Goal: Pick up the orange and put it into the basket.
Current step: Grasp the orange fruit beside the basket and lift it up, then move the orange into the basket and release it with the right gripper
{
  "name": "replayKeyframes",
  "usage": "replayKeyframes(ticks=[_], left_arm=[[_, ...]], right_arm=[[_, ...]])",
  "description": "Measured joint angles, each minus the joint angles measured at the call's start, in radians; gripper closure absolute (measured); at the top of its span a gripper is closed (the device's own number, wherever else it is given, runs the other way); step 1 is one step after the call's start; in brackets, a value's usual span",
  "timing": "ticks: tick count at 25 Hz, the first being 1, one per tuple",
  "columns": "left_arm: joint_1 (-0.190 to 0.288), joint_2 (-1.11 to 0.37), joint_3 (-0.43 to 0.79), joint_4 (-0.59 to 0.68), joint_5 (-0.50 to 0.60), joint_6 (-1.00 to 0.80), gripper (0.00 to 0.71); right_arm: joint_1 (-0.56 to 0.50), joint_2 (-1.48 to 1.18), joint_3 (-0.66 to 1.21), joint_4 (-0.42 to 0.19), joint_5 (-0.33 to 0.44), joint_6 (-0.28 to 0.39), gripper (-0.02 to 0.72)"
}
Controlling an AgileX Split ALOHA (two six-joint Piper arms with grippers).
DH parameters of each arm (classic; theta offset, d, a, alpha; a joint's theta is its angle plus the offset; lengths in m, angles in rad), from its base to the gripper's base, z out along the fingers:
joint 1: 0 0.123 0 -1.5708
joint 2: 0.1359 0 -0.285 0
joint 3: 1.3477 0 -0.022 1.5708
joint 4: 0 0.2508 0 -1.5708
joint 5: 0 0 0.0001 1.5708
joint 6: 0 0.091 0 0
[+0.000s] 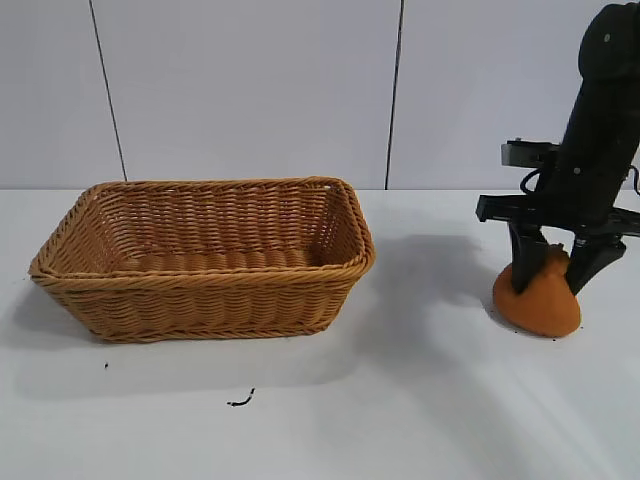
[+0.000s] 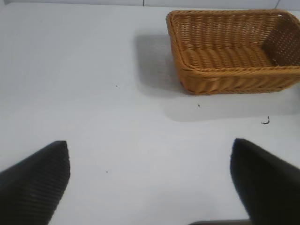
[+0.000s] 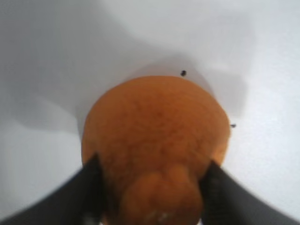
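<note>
The tan-brown rectangular woven wicker basket [image 1: 205, 262] with flared sides and a braided rim is sitting on the white table [image 1: 400, 400], and everything else is lying off from it. Well apart from the basket, out past its short end on the right arm's side, the dull-orange, rough-skinned, pear-shaped orange [image 1: 538, 295] is resting on the table with its knobby top pointing up. The right gripper [image 1: 563, 268] is standing straight down over that fruit, its two black fingers [image 1: 524, 262] straddling the raised knob, one on each side. In the right wrist view the orange [image 3: 157, 145] is filling the space between the fingers [image 3: 89, 187], which are pressing against its flanks, so the gripper [image 3: 152, 190] is closing narrowly on the fruit while its base is sitting on the table. A small dark curl of debris [image 1: 240, 401] is lying on the table in front of the basket's long side. The left gripper [image 2: 150, 180] is hanging above bare table well away from the basket [image 2: 234, 51], its dark fingers [image 2: 37, 180] spread wide with nothing between them; the basket is sitting far off beyond them.
</note>
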Motion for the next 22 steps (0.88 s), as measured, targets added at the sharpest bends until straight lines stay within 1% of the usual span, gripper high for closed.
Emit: replayKeyframes(ticks=[1, 2, 5, 7, 10, 12, 16, 17, 19, 22], left_arm=[[0.0, 0.0, 0.0, 0.0, 0.0, 0.0, 0.044], [0.0, 0.0, 0.0, 0.0, 0.0, 0.0, 0.044], [0.0, 0.0, 0.0, 0.0, 0.0, 0.0, 0.044], [0.0, 0.0, 0.0, 0.0, 0.0, 0.0, 0.044], [0.0, 0.0, 0.0, 0.0, 0.0, 0.0, 0.044], [0.0, 0.0, 0.0, 0.0, 0.0, 0.0, 0.044], [0.0, 0.0, 0.0, 0.0, 0.0, 0.0, 0.044], [0.0, 0.0, 0.0, 0.0, 0.0, 0.0, 0.044], [0.0, 0.0, 0.0, 0.0, 0.0, 0.0, 0.044], [0.0, 0.0, 0.0, 0.0, 0.0, 0.0, 0.044]], right_arm=[[0.0, 0.0, -0.009, -0.007, 0.017, 0.0, 0.648], [0.0, 0.0, -0.016, -0.01, 0.026, 0.0, 0.665], [0.0, 0.0, -0.062, -0.011, 0.077, -0.009, 0.663], [0.0, 0.002, -0.128, -0.011, 0.142, -0.015, 0.663], [0.0, 0.004, -0.265, -0.011, 0.233, -0.015, 0.663], [0.0, 0.004, -0.352, -0.011, 0.268, -0.015, 0.663], [0.0, 0.004, -0.496, -0.008, 0.277, -0.014, 0.663], [0.0, 0.004, -0.522, 0.002, 0.28, -0.012, 0.663], [0.004, 0.004, -0.556, 0.019, 0.283, -0.007, 0.663], [0.028, 0.004, -0.583, 0.026, 0.286, -0.003, 0.663]])
